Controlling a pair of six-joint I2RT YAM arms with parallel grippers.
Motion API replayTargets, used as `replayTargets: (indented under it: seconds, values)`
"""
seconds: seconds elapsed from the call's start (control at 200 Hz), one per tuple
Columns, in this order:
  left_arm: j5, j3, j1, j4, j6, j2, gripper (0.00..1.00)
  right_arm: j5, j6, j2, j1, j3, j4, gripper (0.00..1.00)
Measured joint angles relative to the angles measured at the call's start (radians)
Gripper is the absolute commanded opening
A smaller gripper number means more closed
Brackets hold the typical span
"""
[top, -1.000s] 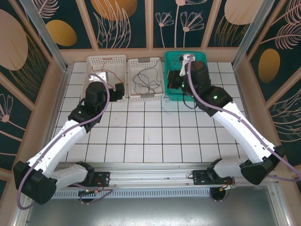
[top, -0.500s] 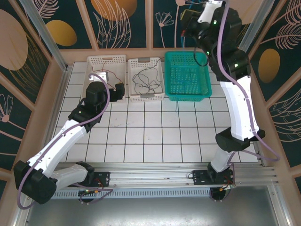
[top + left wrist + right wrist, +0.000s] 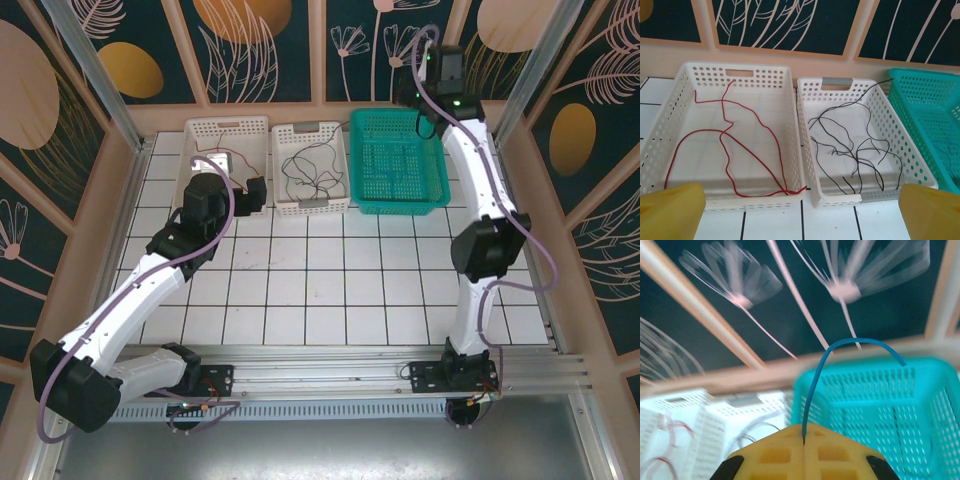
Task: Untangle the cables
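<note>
Right gripper [image 3: 804, 442]: clamped on blue cable [image 3: 858, 340], by teal basket [image 3: 920, 405].
Left gripper [image 3: 800, 212]: jaws wide apart, empty.
Red cable [image 3: 756, 114]: in left white basket [image 3: 735, 70].
Black cables [image 3: 840, 145]: in middle white basket [image 3: 860, 87].

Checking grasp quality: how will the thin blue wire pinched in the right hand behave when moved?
The thin blue wire probably holds some shape: it stands out in an arc from the shut right hand instead of drooping. Hair-thin, it's likely very light. Pinched only at the hand's tip, it might slip if tugged.
</note>
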Motion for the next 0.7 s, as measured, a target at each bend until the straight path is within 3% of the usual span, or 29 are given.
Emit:
replayTargets:
  seconds: [0.03,0.18,0.315,0.365,0.44,0.581,0.701]
  values:
    - [0.000,0.000,0.000,0.000,0.000,0.002,0.99,0.000,0.000,0.017,-0.008,-0.037,0.004,0.00]
    - [0.001,0.000,0.000,0.000,0.000,0.009,0.98,0.002,0.008,0.018,-0.006,-0.238,0.051,0.36]
    - [0.004,0.000,0.000,0.000,0.000,0.014,0.99,0.006,0.019,-0.049,0.014,-0.378,0.106,0.50]
    - [0.006,0.000,0.000,0.000,0.000,0.017,0.99,0.009,0.027,-0.091,0.020,-0.407,0.116,0.81]
    - [0.008,0.000,0.000,0.000,0.000,0.022,0.99,0.015,0.029,-0.166,0.028,-0.425,0.135,0.98]
    - [0.008,0.000,0.000,0.000,0.000,0.025,0.98,0.040,0.027,-0.327,0.041,-0.441,0.189,0.99]
    - [0.008,0.000,0.000,0.001,0.003,0.025,0.99,0.067,0.025,-0.496,0.046,-0.587,0.306,0.99]
